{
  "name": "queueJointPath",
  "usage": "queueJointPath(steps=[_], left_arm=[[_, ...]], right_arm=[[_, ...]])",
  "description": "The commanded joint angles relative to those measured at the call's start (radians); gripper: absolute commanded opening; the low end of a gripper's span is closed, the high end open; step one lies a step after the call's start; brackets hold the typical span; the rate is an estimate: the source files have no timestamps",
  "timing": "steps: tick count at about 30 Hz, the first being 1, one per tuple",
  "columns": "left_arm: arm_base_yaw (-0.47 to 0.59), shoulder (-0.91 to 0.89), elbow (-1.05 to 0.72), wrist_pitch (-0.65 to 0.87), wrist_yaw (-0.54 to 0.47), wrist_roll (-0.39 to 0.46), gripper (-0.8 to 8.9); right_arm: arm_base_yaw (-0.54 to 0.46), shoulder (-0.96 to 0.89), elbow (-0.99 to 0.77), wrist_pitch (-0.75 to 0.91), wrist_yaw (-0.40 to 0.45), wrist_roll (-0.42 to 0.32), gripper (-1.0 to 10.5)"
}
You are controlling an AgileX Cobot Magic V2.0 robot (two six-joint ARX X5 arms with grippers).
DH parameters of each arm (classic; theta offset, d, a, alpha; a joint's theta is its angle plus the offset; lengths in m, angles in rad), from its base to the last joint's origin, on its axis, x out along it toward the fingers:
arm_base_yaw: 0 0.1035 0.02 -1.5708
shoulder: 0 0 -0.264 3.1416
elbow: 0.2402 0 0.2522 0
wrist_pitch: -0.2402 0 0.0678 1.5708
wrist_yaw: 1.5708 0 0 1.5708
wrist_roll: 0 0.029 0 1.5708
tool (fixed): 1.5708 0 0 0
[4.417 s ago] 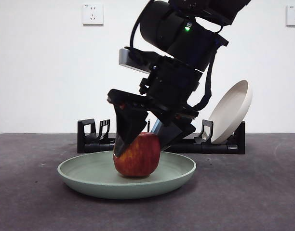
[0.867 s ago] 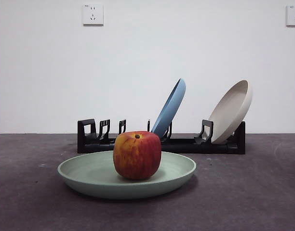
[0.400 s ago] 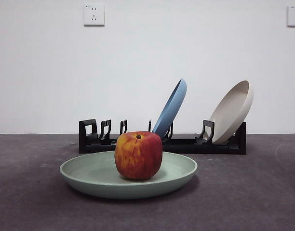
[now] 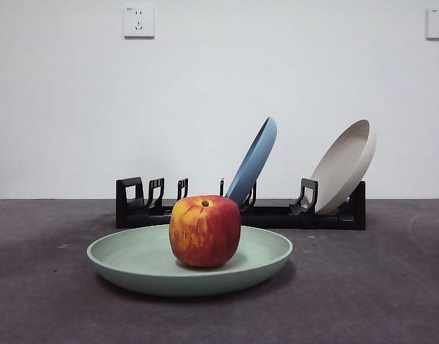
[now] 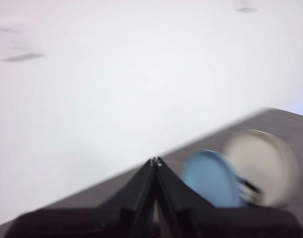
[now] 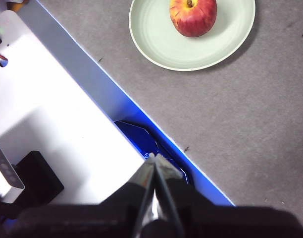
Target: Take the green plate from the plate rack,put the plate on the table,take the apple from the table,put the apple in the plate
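**Apple resting in the green plate, both claws closed and clear**

On the dark grey worktop (image 4: 363,287), near the front camera, sits the green plate (image 4: 133,266), flat and right way up. A red apple (image 4: 204,231) with yellow streaks stands upright at its middle, its stem dimple facing up, touching nothing but the plate.

Behind the plate, at 12 o'clock from it in the front view, the black plate rack (image 4: 277,215) runs sideways across the worktop. A blue plate (image 4: 254,159) leans in a slot near the rack's middle, tilted with its top toward 1 o'clock. A beige plate (image 4: 345,166) leans the same way at the rack's right end. The slots at the rack's left end hold nothing. Two white wall sockets (image 4: 138,21) show high on the wall behind.

Neither arm appears in the front view. The left claw (image 5: 155,161) is held up off the worktop with its jaws pressed together, empty; its blurred picture shows the blue and beige plates past its tips. The right claw (image 6: 154,159) is likewise closed tight on nothing, hanging over a white surface with a blue edge (image 6: 102,94) beside the worktop, well apart from the plate and apple, which lie toward 12 o'clock of its tips.
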Motion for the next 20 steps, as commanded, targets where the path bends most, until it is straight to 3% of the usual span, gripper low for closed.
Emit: queueJointPath(steps=[1,9,14,20], left_arm=[[0.115,-0.067,-0.054,0.029,0.005,0.014,-0.03],[0.319,-0.308,-0.402,0.253,0.005,0.013,-0.03],[0.374,-0.444,-0.661,0.37,0.006,-0.009,-0.03],[0.388,-0.564,-0.887,0.382,0.005,-0.041,-0.03]], right_arm=[[0.001,-0.003,-0.008,0.006,-0.001,0.002,0.0],[0.001,-0.003,-0.008,0.006,-0.001,0.002,0.0],[0.001,-0.003,-0.008,0.006,-0.001,0.002,0.0],[0.001,-0.003,-0.008,0.006,-0.001,0.001,0.0]])
